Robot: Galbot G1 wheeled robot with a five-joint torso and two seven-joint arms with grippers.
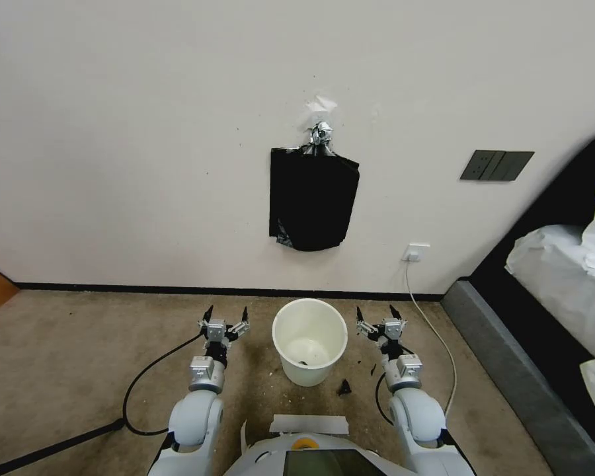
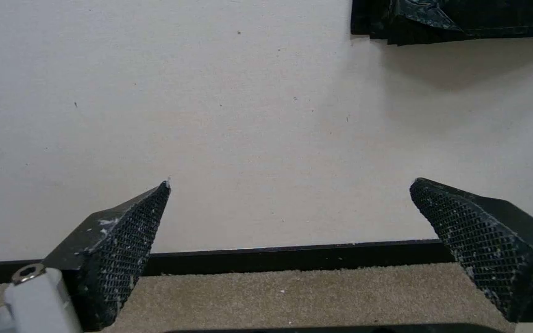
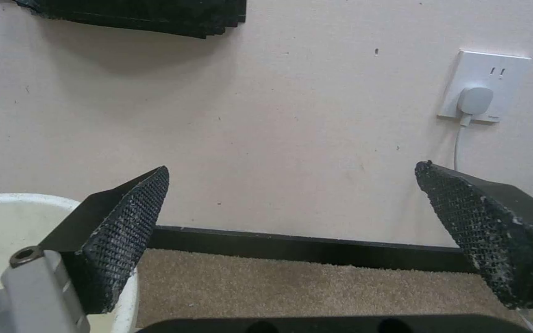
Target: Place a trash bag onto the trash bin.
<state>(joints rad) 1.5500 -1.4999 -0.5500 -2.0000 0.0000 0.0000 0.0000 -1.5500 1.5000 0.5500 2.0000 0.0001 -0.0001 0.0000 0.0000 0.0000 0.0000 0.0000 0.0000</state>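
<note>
fingers wide apart, empty: left gripper (image 1: 226, 315), right gripper (image 1: 378, 313).

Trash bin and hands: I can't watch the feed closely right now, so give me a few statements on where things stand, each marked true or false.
1. The trash bin stands on the carpet between the two hands. True.
2. A bag already lines the bin. False: its rim is bare and the off-white inside shows.
3. The left hand is shut on a bag. False: its fingers are spread with nothing between them.
4. The right hand is open and holds nothing. True.
5. The bundle of black bags hangs on the wall above the bin. True.
</note>
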